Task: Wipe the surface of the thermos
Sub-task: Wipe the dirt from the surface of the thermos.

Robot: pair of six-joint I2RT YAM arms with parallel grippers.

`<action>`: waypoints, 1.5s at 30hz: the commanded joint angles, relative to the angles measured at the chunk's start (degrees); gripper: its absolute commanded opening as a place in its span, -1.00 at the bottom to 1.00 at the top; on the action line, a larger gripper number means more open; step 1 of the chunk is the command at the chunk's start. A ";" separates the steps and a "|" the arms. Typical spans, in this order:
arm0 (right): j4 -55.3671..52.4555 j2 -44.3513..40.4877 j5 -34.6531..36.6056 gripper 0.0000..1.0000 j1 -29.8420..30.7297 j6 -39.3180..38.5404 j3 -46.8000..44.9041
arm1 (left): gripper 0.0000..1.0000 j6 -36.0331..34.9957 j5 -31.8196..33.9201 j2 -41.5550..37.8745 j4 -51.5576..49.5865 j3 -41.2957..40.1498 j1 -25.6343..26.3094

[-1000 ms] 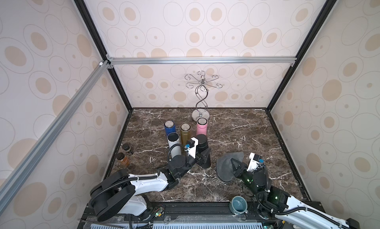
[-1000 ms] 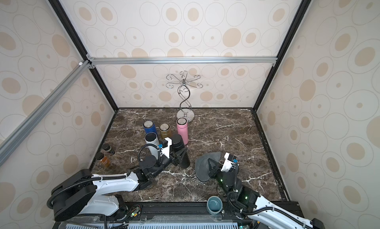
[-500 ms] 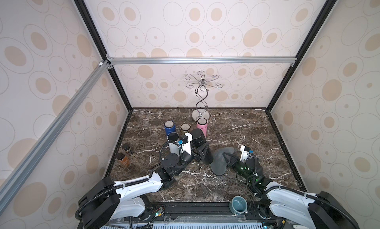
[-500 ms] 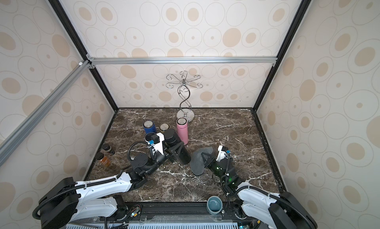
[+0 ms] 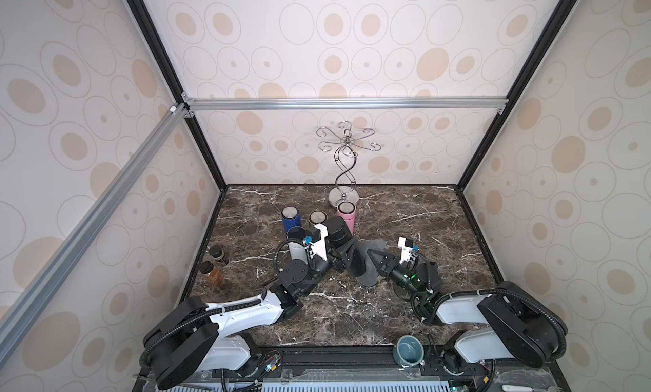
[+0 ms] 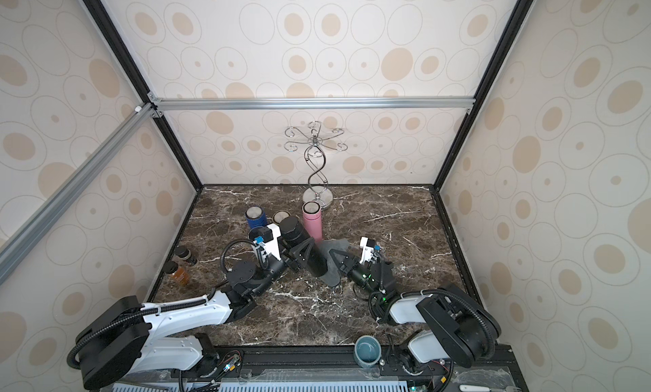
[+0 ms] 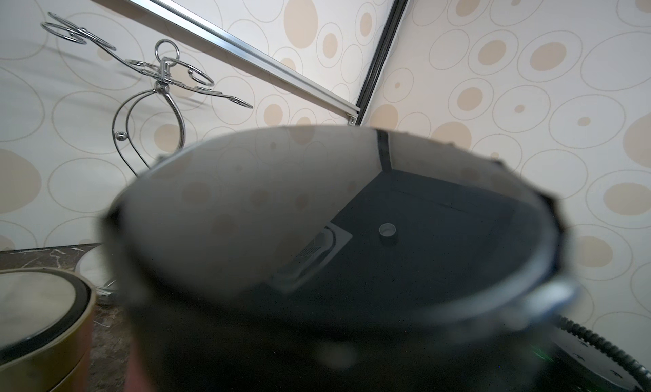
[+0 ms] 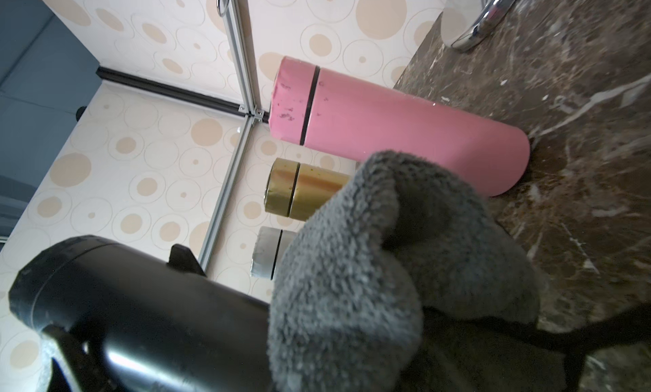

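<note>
L gripper (image 5: pixel 347 258) is clamped on the black thermos (image 5: pixel 339 232), fingers either side of its body at approx mid-height. Thermos is tilted, lid end up toward back-left, base end down toward front-right, roughly centre of the marble tabletop (image 5: pixel 415 214). Can't tell if the base touches the top, cloth hides it. Both top views agree: black thermos (image 6: pixel 295 232), L gripper (image 6: pixel 304 254). In L wrist view the black thermos (image 7: pixel 352 232) top end fills most of the frame, close and blurry.

R gripper (image 5: pixel 376 260) is pinched tight on the grey cloth (image 5: pixel 370 279). Cloth is pressed against the lower part of the thermos on the R arm's side. In R wrist view the grey cloth (image 8: pixel 387 267) drapes over the black thermos (image 8: pixel 148 323).

Bkgd: pink thermos (image 5: pixel 347 214), gold thermos (image 5: pixel 318 217), blue thermos (image 5: pixel 291 217) and silver thermos (image 5: pixel 297 251), all upright, clustered just behind/left of the held one. Hook stand (image 5: pixel 344 172) by the back wall. Two spice jars (image 5: pixel 210 272) near the L wall. Teal mug (image 5: pixel 409 350) at the front edge by the R arm base.
</note>
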State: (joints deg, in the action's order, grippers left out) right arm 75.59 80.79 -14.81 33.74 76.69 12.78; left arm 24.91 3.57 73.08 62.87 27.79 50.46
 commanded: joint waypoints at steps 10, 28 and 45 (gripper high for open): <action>5.03 1.54 2.66 -1.00 -0.66 10.82 -2.49 | -1.00 -0.53 0.41 -2.27 6.94 3.81 -0.25; 5.03 -1.68 -2.94 -1.00 -0.64 12.81 0.04 | -1.00 -1.01 2.38 0.21 11.09 5.52 -0.97; 5.11 -5.36 -8.78 -1.00 -0.14 13.49 3.84 | -1.00 -0.92 2.21 3.99 13.23 8.64 -1.25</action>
State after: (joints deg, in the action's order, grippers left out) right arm 77.03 77.56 -19.22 32.93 81.41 14.37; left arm 24.16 5.82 76.40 73.41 33.69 49.45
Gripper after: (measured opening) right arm 0.085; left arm 0.666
